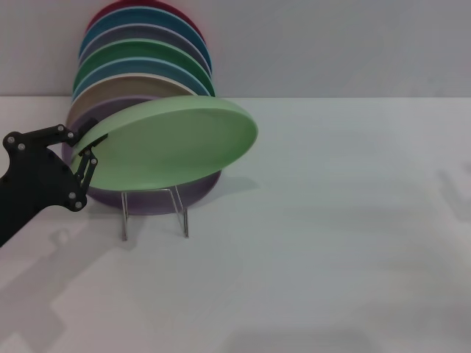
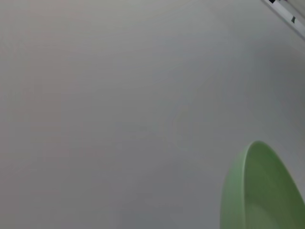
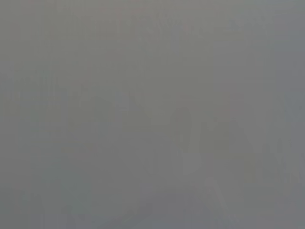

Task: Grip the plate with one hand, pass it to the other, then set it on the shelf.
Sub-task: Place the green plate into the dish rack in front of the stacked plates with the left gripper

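As we see, step: left gripper (image 1: 90, 147) clamps the plate (image 1: 173, 143) at its 9 o'clock rim.
Next: we set it in the wire rack; right gripper unseen.

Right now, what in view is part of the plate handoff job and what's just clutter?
In the job:
- mint-green plate, tilted, held at its left rim
- left gripper, clamped on that rim
- wire rack, below the plate

Just sitting there:
- row of coloured plates standing behind
- lilac plate at the rack

The plate (image 1: 173, 143) sits tilted before the stacked plates (image 1: 140, 66), above the shelf (image 1: 154, 213).
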`<move>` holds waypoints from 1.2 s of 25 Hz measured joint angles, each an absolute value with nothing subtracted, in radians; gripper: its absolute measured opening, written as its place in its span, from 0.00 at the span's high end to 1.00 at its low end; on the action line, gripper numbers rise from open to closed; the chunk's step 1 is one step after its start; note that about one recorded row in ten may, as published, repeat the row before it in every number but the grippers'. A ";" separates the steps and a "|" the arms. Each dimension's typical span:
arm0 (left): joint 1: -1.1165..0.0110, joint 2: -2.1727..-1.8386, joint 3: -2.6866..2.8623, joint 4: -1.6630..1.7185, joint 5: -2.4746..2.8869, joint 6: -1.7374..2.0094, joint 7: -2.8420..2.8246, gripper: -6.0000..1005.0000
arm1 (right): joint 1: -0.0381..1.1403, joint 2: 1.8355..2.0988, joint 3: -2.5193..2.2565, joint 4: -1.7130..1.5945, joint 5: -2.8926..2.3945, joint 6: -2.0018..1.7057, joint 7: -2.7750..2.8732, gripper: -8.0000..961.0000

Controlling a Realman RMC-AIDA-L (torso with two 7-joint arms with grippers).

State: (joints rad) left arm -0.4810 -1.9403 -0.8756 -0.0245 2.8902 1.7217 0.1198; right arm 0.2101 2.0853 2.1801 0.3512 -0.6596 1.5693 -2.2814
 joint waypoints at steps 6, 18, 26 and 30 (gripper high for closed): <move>-0.480 -1.940 -0.876 -0.024 2.890 1.715 0.120 0.85 | 0.210 2.085 2.180 0.351 -0.660 1.569 -2.283 0.35; -0.481 -1.940 -0.851 -0.012 2.890 1.687 0.120 0.85 | 0.210 2.085 2.178 0.350 -0.660 1.581 -2.284 0.35; -0.486 -1.946 -0.850 -0.011 2.887 1.654 0.081 0.84 | 0.209 2.085 2.167 0.350 -0.660 1.588 -2.282 0.35; -0.489 -1.954 -0.851 -0.014 2.886 1.622 0.099 0.84 | 0.209 2.085 2.167 0.350 -0.660 1.593 -2.281 0.35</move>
State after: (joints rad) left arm -0.4886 -1.9541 -0.8506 -0.0142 2.8861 1.6216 0.0985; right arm 0.2085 2.0846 2.1671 0.3496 -0.6596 1.5935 -2.2805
